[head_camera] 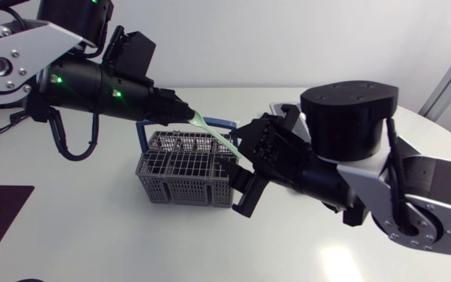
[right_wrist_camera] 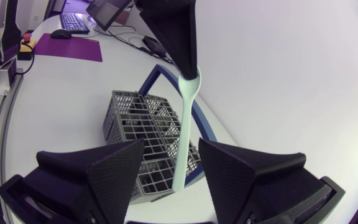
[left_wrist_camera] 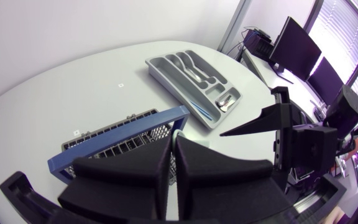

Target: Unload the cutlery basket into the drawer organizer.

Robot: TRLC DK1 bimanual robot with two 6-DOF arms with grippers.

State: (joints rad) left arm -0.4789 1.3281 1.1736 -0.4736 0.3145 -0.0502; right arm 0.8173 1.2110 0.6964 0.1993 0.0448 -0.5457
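— Head view: who has the pale green utensil (head_camera: 218, 138)?

— The left jaws are clenched on its upper end, above the cutlery basket (head_camera: 180, 176). From there it slants toward 4 o'clock, and its lower end is at the basket's 3 o'clock side. I cannot tell whether the tip is clear of the grid. The right jaws stand released at that side, one on either flank of the shaft. The right wrist view shows a gap on both flanks, so nothing is pinched there.

— A hand-over, you reckon?

— That is my reading. The drawer organizer (left_wrist_camera: 169, 89) shows clearly only in the left wrist view, beyond the basket on the worktop (left_wrist_camera: 73, 81), with some cutlery already in it. The right arm looks like the one to carry.

— How to do it well?

— Centre the right jaws on the shaft and close squarely on its middle stretch, well clear of the left jaws. The left should let go only once the right has a firm hold. The utensil looks like thin, smooth plastic, so it would likely swivel if caught by an edge. Then lift it away from the blue handle (left_wrist_camera: 118, 138), which stands close by, before swinging toward the organizer.
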